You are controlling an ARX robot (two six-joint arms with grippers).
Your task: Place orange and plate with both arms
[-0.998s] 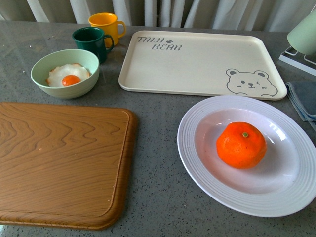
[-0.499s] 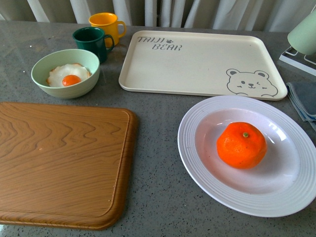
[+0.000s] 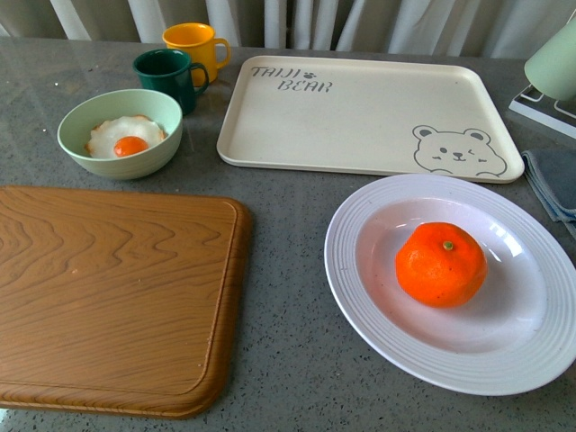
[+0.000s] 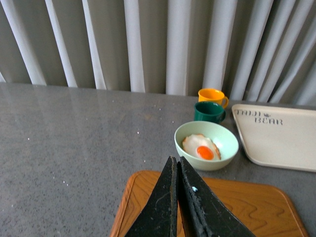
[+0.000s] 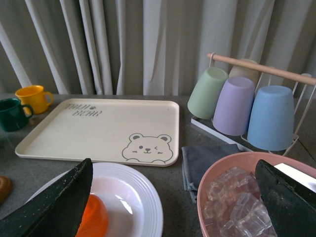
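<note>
Left wrist view: the left gripper (image 4: 177, 161) is pinched together, empty, above the wooden cutting board (image 4: 247, 202). The right gripper (image 5: 173, 167) gapes wide, empty, over the plate (image 5: 143, 197). The front view, with no arms in it, shows the orange (image 3: 441, 264) resting in the plate's centre, just as it was earlier. Only the right wrist view shows the pink bowl (image 5: 237, 157) of clear cubes.

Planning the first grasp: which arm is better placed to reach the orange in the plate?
Likely right: the open right gripper faces the plate and orange on the robot's right; the shut left gripper hangs over the cutting board.
</note>
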